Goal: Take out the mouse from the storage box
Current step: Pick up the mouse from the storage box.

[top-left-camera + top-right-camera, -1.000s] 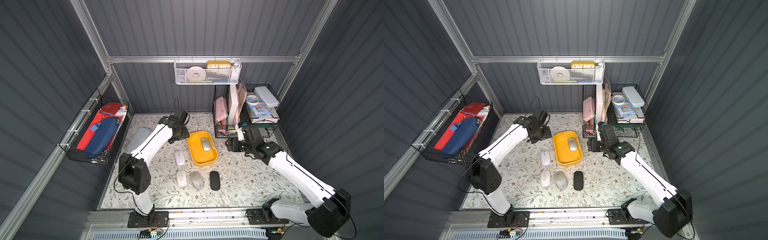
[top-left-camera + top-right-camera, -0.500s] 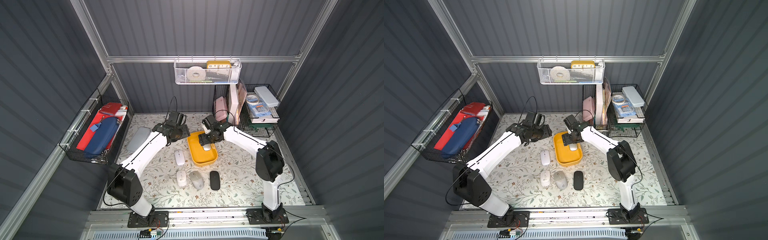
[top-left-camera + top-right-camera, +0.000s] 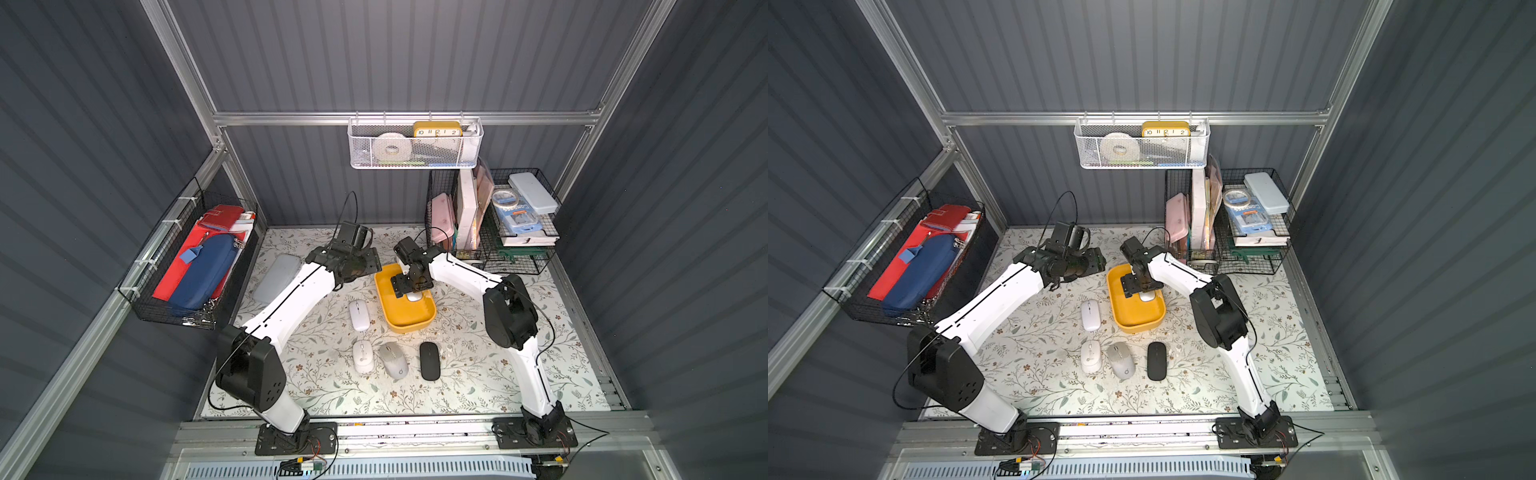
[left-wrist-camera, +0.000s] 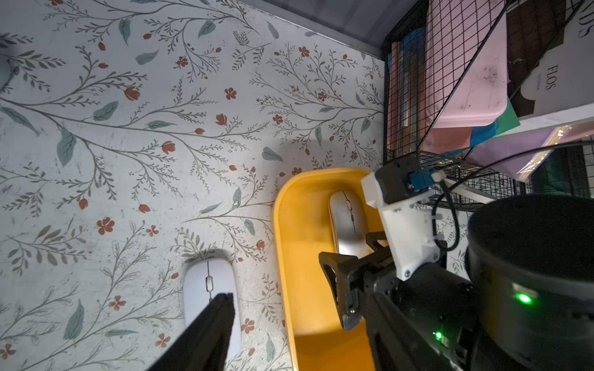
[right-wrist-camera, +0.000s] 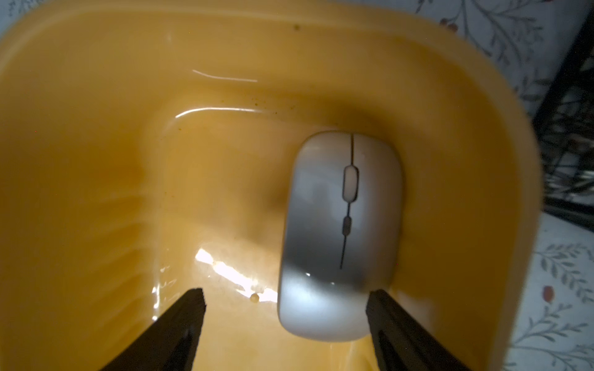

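One slim mouse lies in the box, close along one long wall near a rounded corner; its shell is smooth satin silver with a pale wheel and a thin seam down the middle; the box is glossy mustard plastic, low-walled, with glare streaks and a few specks on its floor; the right gripper hangs inside it with black fingers spread apart, one just beside the mouse's rear, gripping nothing; in both top views it hides most of the mouse; the left gripper hovers over the floral mat near the box's back end; both fingers show in its wrist view, spread apart, so it is partly open.
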`<action>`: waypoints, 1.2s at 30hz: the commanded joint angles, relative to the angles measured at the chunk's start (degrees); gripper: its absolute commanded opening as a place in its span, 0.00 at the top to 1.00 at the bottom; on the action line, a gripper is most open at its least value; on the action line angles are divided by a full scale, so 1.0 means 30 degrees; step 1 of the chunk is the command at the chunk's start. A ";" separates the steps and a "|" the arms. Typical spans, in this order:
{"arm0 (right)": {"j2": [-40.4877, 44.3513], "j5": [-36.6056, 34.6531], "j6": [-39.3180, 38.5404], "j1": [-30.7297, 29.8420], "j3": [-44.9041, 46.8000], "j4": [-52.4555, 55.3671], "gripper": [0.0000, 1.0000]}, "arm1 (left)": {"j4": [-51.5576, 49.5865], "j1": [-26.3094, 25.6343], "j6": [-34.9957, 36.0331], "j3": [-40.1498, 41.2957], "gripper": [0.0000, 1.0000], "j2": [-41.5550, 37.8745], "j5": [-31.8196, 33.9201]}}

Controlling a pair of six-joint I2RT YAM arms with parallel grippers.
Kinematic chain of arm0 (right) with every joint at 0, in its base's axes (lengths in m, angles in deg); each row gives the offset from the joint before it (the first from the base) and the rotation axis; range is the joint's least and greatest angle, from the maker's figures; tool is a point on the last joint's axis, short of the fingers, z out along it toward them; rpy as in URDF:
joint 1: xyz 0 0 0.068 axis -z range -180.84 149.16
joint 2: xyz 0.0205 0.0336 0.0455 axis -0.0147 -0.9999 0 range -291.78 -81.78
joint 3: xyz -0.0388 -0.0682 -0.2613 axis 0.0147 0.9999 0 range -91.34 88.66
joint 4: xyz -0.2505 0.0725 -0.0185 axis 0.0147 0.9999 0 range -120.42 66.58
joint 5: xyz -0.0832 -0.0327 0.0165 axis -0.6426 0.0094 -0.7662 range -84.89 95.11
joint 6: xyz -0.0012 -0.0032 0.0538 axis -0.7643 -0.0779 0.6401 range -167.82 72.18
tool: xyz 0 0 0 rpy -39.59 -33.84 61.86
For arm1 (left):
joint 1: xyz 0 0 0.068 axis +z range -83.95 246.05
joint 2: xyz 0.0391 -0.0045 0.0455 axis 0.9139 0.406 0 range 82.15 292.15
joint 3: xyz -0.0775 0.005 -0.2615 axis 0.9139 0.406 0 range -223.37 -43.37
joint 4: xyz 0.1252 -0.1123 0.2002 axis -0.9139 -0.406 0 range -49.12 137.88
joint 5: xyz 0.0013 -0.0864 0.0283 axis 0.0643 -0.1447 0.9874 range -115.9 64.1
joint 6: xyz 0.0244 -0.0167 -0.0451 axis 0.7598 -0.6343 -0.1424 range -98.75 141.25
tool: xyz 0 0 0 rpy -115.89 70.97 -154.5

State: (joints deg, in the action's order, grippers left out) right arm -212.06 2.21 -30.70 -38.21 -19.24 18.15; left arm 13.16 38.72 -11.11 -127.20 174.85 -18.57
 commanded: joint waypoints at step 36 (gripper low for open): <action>-0.1468 -0.4768 0.1235 -0.1831 -0.2151 0.0948 0.12 | 0.0937 0.0187 0.0413 -0.0210 0.30 0.0710 -0.1697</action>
State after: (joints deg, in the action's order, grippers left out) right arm -213.04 -5.98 -27.81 -42.93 -22.93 16.82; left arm 14.87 39.50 -10.30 -127.20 176.43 -21.89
